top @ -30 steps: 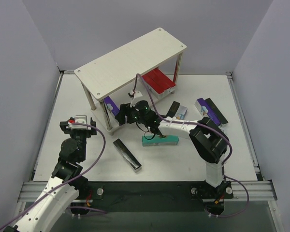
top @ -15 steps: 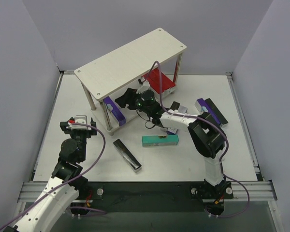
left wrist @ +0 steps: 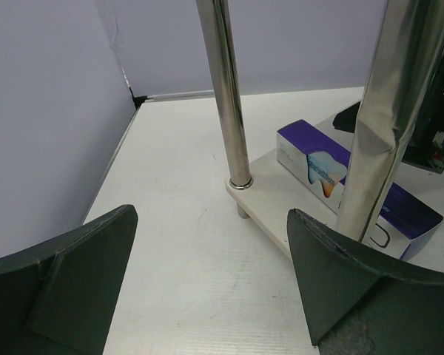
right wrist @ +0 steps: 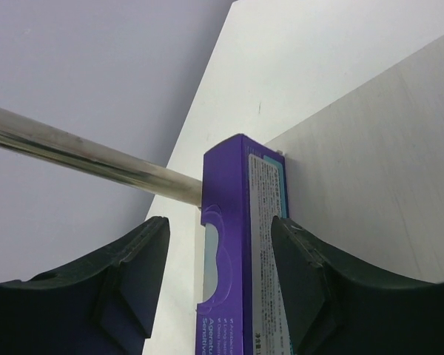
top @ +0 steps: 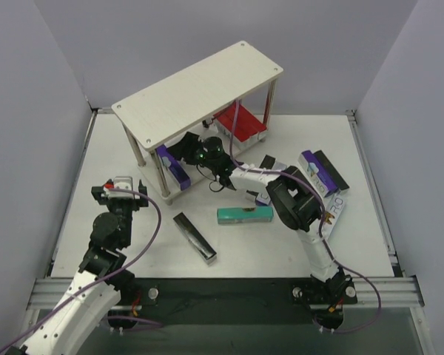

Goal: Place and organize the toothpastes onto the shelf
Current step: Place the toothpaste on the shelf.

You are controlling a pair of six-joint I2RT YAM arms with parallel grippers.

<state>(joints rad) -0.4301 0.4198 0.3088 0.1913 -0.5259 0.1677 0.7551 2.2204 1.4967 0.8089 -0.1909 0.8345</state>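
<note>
1. The purple toothpaste (right wrist: 240, 244) stands on its long edge at the left end of the lower board (right wrist: 370, 170) of the shelf (top: 200, 89), close to a rod leg (right wrist: 81, 151). The red cartons (top: 240, 124) sit at the far end of that board.
2. My right hand (right wrist: 220, 222) straddles it with the jaws parted. One finger looks to touch the printed face and the other stands off, so nothing is clamped.
3. I judge the job here is squaring it up: nudge gently, stay clear of the rod, then back straight out so it does not tip.
4. My left hand (left wrist: 211, 296) is wide open and empty beside the shelf.
5. Half a second ago the right hand was less far left under the top board. The elbow has swung inward, uncovering a pale carton (top: 337, 207) on the bench (top: 133, 251). The teal carton (top: 244, 214) and black carton (top: 194, 237) lie unchanged.
</note>
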